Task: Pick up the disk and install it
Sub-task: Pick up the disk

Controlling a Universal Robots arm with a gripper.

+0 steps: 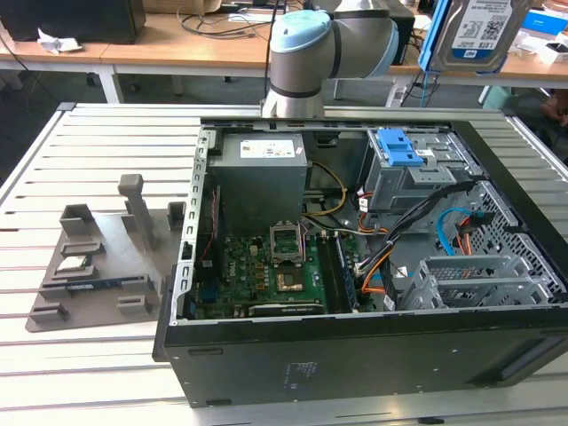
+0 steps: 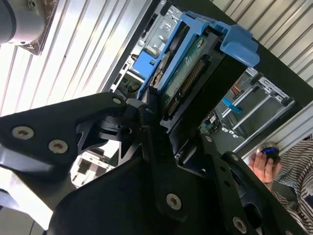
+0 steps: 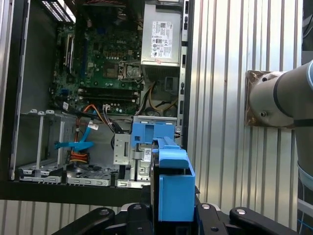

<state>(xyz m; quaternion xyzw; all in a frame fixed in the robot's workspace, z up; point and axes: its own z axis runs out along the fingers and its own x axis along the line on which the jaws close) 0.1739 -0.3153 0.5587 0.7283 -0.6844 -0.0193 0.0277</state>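
Currently the black claw is gripping the silver rectangular disk in its blue plastic carrier, high at the exterior view's far right, above the open black computer case. Risk: grip slipping, or carrier snagging loose cables.

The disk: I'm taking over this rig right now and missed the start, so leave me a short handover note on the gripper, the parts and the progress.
Gripper: shut on the disk, which sits between its fingers in both wrist views.
Disk: held on edge in the air, above the far side of the open computer case, toward the exterior view's right. It touches nothing in the case.
Done: the pick-up.
Left: the install. The disk is not yet in the case; the drive cage with the blue latch lies below it.
Watch: a person's hand is beside the case in the second wrist view.
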